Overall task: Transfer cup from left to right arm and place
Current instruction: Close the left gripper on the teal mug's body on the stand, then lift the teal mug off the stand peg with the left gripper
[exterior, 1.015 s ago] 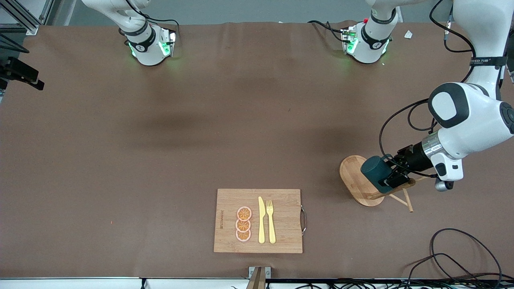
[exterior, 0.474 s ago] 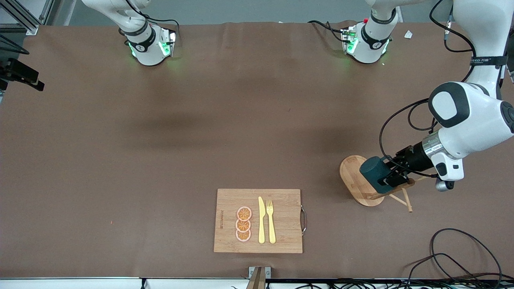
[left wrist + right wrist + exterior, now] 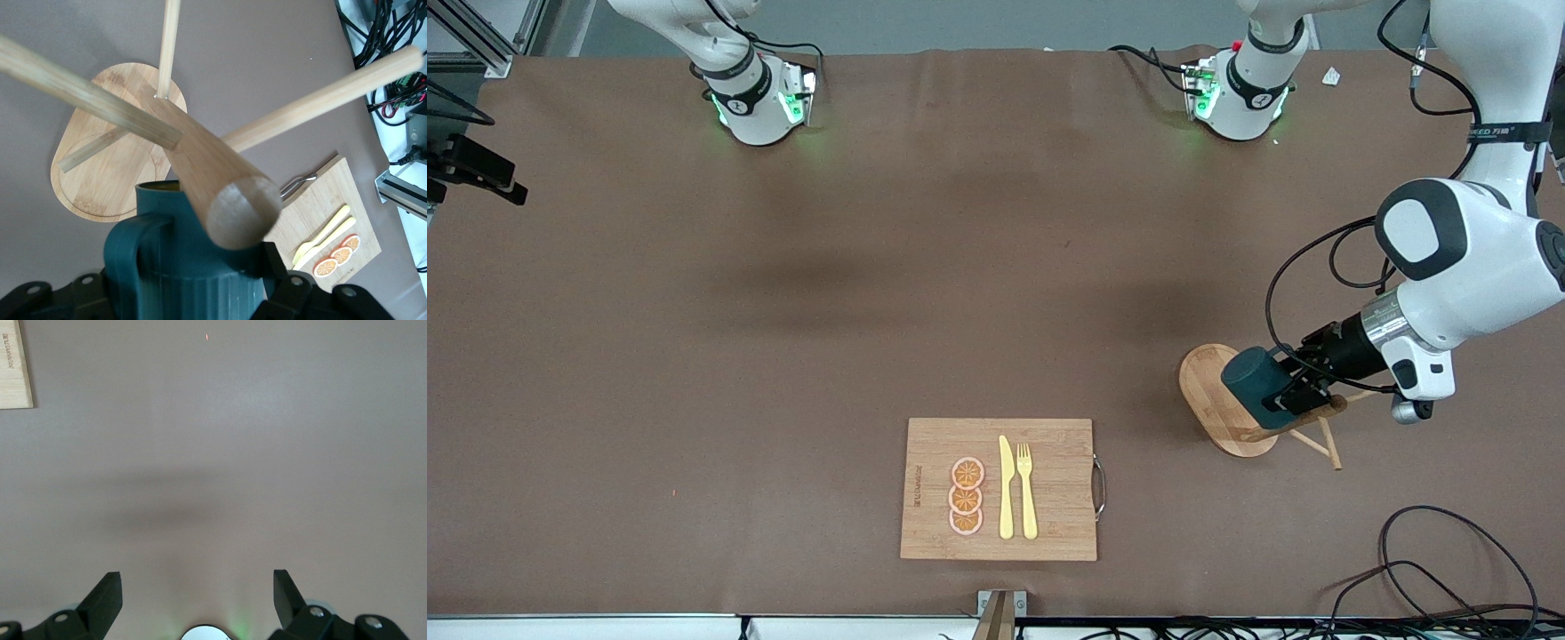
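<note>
The left gripper (image 3: 1288, 398) has its fingers clenched on the dark teal cup (image 3: 1251, 382), which hangs on the wooden mug tree (image 3: 1232, 413) at the left arm's end of the desk. To do this well, I judge it should slide the cup along its peg until the handle (image 3: 127, 257) clears the tip, then lift. The right gripper (image 3: 197, 595) waits over bare desk, fingers released, at the left edge of the front view

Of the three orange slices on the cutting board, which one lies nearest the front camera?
The lowest slice in the front view, at the end of the stacked row on the cutting board. The other two slices lie farther from the camera, beside the yellow knife.
</note>
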Action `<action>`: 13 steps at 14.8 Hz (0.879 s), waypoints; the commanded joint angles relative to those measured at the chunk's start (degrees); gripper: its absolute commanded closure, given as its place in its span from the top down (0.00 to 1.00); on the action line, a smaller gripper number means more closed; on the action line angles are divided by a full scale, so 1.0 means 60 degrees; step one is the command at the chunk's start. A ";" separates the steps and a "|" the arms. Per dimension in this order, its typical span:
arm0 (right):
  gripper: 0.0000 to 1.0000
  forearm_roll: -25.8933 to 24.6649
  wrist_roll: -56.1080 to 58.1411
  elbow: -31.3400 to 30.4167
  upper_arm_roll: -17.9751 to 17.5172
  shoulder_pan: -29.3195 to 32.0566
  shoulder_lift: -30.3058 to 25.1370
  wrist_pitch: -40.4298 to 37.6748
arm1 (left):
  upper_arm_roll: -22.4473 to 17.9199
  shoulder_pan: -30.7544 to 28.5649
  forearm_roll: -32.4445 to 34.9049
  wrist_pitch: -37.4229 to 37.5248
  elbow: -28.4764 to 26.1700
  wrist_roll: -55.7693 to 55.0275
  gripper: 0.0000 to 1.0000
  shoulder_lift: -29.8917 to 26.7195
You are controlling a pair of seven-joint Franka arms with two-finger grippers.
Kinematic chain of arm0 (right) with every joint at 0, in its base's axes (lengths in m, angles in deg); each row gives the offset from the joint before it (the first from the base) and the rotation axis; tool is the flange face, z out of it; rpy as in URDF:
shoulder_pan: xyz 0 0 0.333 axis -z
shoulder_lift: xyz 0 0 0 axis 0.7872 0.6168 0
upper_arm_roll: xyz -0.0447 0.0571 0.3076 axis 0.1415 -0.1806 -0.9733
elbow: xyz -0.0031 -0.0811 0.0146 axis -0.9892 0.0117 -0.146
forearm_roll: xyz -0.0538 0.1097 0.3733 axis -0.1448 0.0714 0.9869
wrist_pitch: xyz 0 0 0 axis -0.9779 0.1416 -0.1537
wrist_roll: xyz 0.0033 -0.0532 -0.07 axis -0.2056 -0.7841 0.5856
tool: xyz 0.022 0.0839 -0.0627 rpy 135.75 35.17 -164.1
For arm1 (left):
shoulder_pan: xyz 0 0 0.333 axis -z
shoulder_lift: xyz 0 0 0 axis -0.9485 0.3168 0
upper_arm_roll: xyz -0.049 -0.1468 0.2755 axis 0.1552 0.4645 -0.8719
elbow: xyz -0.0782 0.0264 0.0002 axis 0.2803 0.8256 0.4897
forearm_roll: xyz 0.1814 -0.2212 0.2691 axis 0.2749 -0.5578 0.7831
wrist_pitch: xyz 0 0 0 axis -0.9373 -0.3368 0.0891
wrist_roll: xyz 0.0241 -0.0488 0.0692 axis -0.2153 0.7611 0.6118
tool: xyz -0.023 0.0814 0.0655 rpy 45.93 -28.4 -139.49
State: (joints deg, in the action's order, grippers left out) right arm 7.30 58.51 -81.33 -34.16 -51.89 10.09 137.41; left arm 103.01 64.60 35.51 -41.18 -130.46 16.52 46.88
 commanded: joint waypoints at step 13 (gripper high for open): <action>1.00 -0.0115 0.0066 -0.0042 -0.0059 0.0068 -0.0028 0.0375 | 0.0397 -0.0031 -0.0209 0.1851 0.0061 -0.1943 0.65 -0.1094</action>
State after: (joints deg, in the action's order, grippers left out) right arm 7.30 58.52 -81.33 -34.13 -51.89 10.09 139.06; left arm 105.03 64.59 35.49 -32.11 -129.42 6.88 42.65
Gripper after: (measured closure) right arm 0.000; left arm 0.207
